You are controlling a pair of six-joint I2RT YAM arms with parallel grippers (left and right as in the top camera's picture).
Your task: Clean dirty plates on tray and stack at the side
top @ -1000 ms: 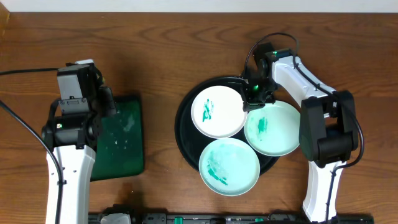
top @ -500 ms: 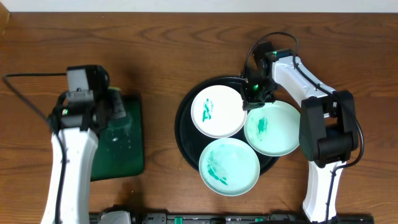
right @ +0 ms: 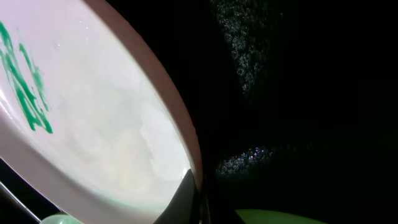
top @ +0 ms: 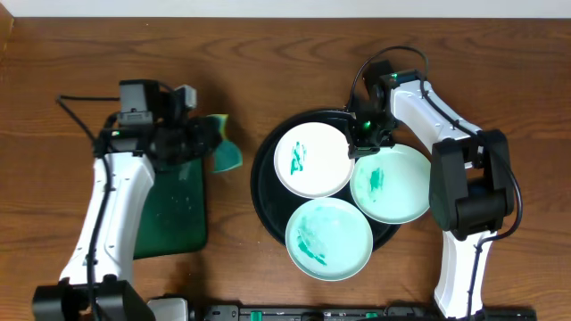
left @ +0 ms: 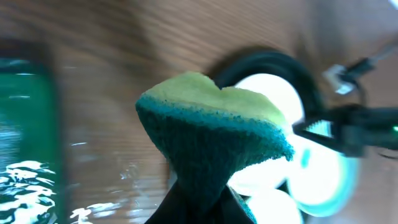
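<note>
Three stained plates lie on the round black tray [top: 266, 183]: a white plate [top: 312, 159], a light green plate [top: 393, 185] and a teal plate [top: 328, 237]. My left gripper [top: 207, 143] is shut on a sponge [top: 226, 148] with a yellow top and teal underside, held just left of the tray. In the left wrist view the sponge [left: 211, 130] fills the middle above my gripper [left: 202, 202]. My right gripper [top: 364, 135] is shut on the white plate's right rim. The right wrist view shows that plate [right: 93, 124] in my gripper [right: 198, 193].
A dark green tray of water stands on the wooden table at the left, under the left arm. It also shows in the left wrist view [left: 25, 124]. The right arm's cable loops above the black tray's far edge.
My left arm has swung right from over the green tray, carrying the sponge up to the black tray's left edge. The right arm and the plates have not moved.
</note>
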